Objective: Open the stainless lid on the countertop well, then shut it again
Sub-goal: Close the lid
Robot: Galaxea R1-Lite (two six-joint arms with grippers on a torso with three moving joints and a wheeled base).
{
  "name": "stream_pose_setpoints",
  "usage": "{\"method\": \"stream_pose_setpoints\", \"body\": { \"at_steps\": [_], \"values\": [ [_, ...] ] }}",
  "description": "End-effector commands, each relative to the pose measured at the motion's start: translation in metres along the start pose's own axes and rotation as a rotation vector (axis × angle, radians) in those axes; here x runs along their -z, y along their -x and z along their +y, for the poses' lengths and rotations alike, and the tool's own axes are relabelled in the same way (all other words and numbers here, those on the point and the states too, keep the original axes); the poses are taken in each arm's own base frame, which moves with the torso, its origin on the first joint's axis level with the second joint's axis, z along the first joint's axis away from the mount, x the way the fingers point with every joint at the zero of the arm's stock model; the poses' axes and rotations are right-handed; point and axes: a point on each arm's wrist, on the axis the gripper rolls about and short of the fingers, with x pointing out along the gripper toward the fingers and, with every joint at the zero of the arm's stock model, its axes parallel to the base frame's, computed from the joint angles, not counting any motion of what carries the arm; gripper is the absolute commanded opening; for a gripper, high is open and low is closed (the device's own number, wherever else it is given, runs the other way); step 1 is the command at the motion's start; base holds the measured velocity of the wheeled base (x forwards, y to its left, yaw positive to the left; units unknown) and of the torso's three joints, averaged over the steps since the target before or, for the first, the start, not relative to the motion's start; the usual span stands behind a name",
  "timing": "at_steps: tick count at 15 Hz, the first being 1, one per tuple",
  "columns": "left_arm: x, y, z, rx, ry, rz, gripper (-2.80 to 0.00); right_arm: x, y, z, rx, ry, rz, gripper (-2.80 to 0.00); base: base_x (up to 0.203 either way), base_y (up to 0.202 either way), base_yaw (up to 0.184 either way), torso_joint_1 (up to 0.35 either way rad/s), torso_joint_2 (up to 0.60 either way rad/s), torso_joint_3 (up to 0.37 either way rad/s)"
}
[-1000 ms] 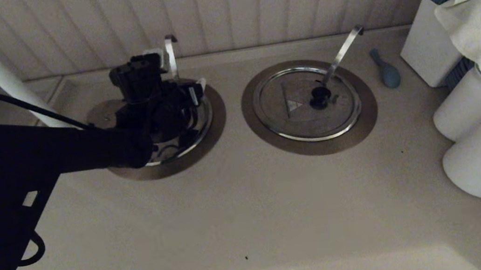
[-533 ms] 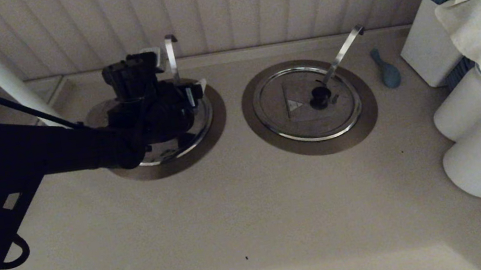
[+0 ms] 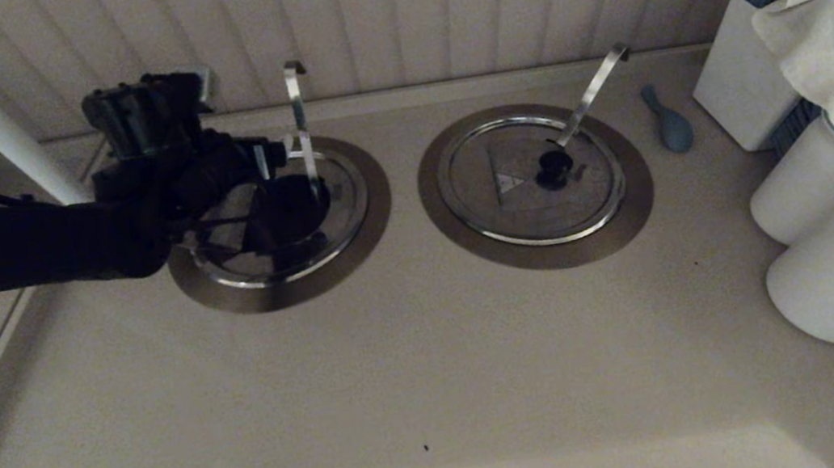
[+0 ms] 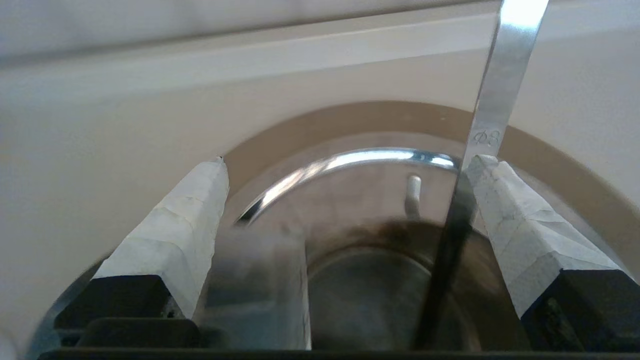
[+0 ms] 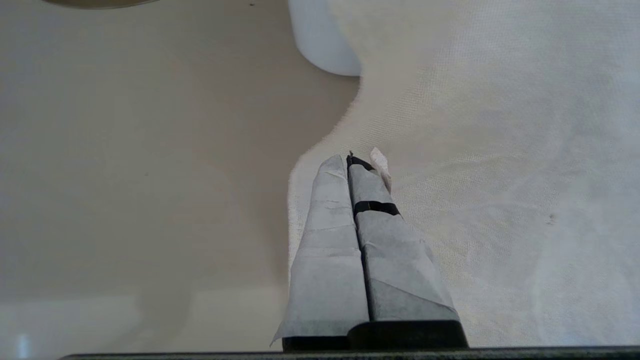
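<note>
The stainless lid (image 3: 332, 213) is being partly hidden on the countertop well (image 3: 370, 216) by the left gripper (image 4: 350, 200), its taped fingers (image 4: 185, 225) spread apart over the opened well, while the right gripper (image 5: 357, 165) is being kept pressed together over a white cloth (image 5: 500, 175).

We find the head view dim and brownish, the dark left arm nearly a silhouette against the pale beige bench (image 3: 435, 362). A soft white glare patch sits on the bench's near left part. The shiny raised rim of the round flat steel lid (image 3: 347, 203) catches thin highlights. The left wrist view is far brighter: the thin upright steel ladle handle (image 4: 500, 95) gleams, and the lid's near part smears into blur. The right wrist view is evenly lit, with a faint sheen at the bench's near edge.
</note>
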Motion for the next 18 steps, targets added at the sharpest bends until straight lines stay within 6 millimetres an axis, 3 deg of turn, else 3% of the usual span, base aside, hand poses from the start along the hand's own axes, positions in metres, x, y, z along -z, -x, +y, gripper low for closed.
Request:
{"method": "stream_pose_setpoints", "body": {
  "at_steps": [1,6,7,9,13,18],
  "values": [
    [-0.029,0.029,0.011,-0.016,0.064,-0.041,0.0,0.0,0.0,0.0,0.0,0.0,0.001,-2.8,0.0,0.0,0.0,0.0,0.0,0.0],
    [-0.062,0.099,0.024,-0.037,0.387,-0.073,0.0,0.0,0.0,0.0,0.0,0.0,0.0,-2.8,0.0,0.0,0.0,0.0,0.0,0.0],
    [-0.065,0.114,0.027,-0.055,0.462,-0.059,0.0,0.0,0.0,0.0,0.0,0.0,0.0,-2.8,0.0,0.0,0.0,0.0,0.0,0.0],
    [-0.052,0.134,0.028,-0.088,0.595,0.011,0.0,0.0,0.0,0.0,0.0,0.0,0.001,-2.8,0.0,0.0,0.0,0.0,0.0,0.0],
    [-0.012,0.138,0.048,-0.201,0.655,0.103,0.0,0.0,0.0,0.0,0.0,0.0,0.001,-2.8,0.0,0.0,0.0,0.0,0.0,0.0],
    [0.009,0.13,0.075,-0.19,0.667,0.079,0.0,0.0,0.0,0.0,0.0,-0.001,0.001,-2.8,0.0,0.0,0.0,0.0,0.0,0.0]
  ]
}}
